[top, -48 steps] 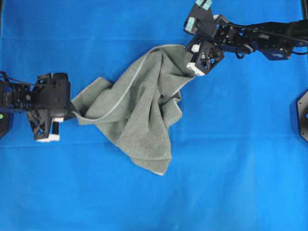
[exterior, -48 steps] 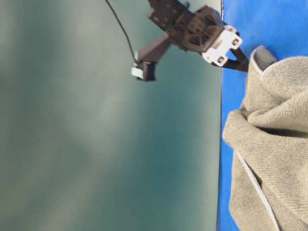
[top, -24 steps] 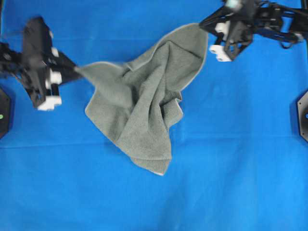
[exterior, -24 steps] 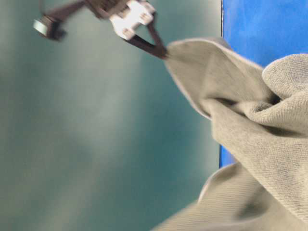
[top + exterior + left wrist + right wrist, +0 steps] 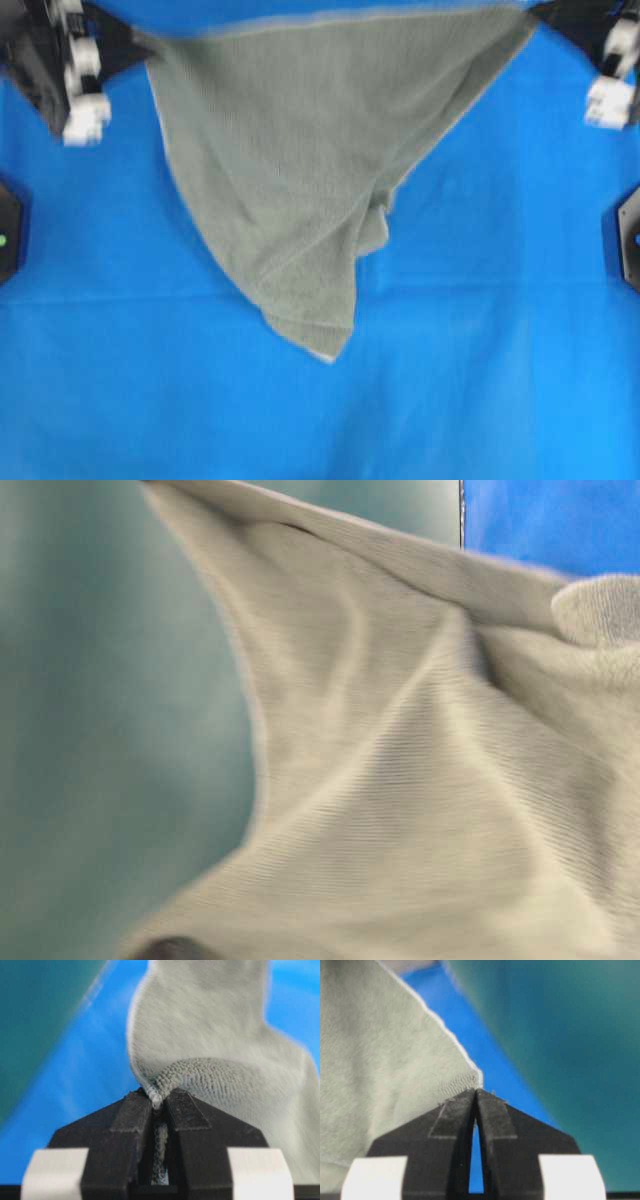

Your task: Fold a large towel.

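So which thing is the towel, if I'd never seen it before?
Look at the big bright blue sheet covering the table. The towel is the only thing lying on it: a wide grey-green fuzzy cloth with a thin pale edge, stretched along the top and hanging down to a point. The left gripper and the right gripper each pinch one of its top corners.

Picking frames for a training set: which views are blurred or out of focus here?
Overhead: towel and both grippers smeared by motion. Table-level: cloth fills the frame, soft and streaky. Left wrist: the pinched corner is sharp, the cloth beyond blurs. Right wrist: fingers crisp, background soft.
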